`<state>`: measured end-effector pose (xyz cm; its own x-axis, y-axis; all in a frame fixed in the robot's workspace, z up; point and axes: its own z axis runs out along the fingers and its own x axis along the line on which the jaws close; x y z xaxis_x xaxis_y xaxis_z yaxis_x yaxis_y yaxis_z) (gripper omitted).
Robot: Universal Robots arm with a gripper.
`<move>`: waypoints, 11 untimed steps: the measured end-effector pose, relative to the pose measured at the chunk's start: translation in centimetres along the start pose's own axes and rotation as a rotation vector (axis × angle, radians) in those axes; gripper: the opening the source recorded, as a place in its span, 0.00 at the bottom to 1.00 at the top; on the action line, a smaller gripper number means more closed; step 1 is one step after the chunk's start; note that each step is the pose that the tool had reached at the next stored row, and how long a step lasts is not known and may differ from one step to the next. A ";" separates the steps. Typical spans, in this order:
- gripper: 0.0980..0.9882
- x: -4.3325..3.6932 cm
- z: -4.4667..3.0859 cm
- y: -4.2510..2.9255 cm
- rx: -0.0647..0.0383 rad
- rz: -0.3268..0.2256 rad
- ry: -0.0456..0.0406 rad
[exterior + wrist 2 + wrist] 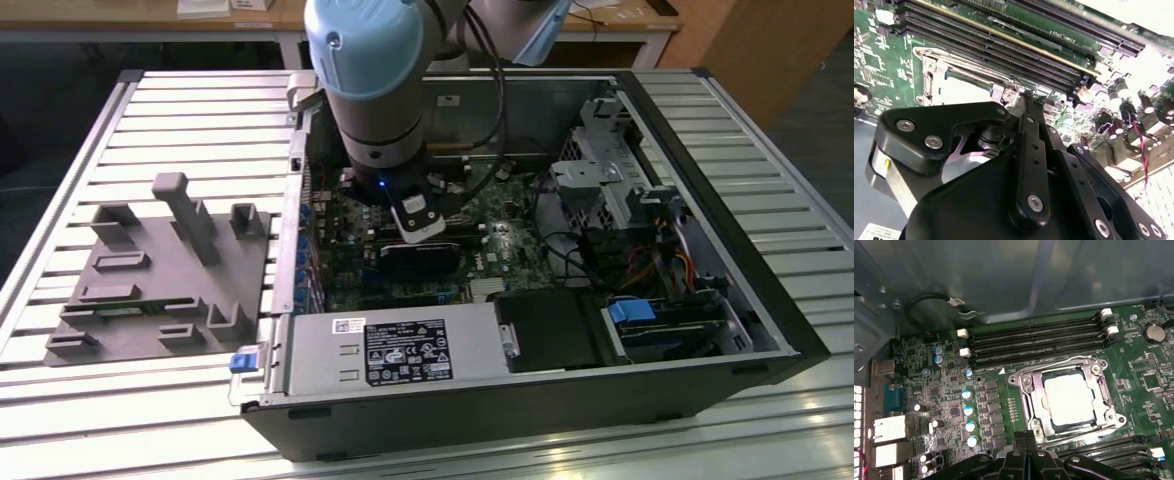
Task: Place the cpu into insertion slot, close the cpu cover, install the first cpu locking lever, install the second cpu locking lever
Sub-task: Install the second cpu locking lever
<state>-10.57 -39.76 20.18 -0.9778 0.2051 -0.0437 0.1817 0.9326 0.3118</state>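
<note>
My fingers [1026,450] are pressed together, holding nothing, hovering just beside the insertion slot [1023,381] on the motherboard [949,405]. The cpu [1068,399] already lies in the slot, pale top showing through the window of the cpu cover [1106,402], which looks folded down over it. I can't quite tell whether either locking lever is latched; that part seems left.

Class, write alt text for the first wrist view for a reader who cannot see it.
A pale silvery square cpu sits in the metal-rimmed insertion slot on a green motherboard, with the thin silvery cpu cover framing it. Black memory slots run alongside.
</note>
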 end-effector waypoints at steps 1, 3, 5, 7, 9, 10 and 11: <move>0.00 0.02 0.13 0.03 0.000 0.000 0.0000; 0.00 0.07 0.41 0.12 0.000 0.000 0.0001; 0.00 0.12 0.65 0.25 0.000 0.000 0.0001; 0.00 0.16 0.89 0.31 0.000 0.000 0.0000; 0.00 0.17 1.13 0.29 0.002 0.000 -0.0002; 0.00 0.18 1.21 0.26 0.005 -0.001 -0.0007; 0.00 0.18 1.27 0.25 0.008 -0.001 -0.0013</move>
<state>-10.57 -39.12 19.04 -0.9778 0.2047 -0.0452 0.1817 0.9351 0.3041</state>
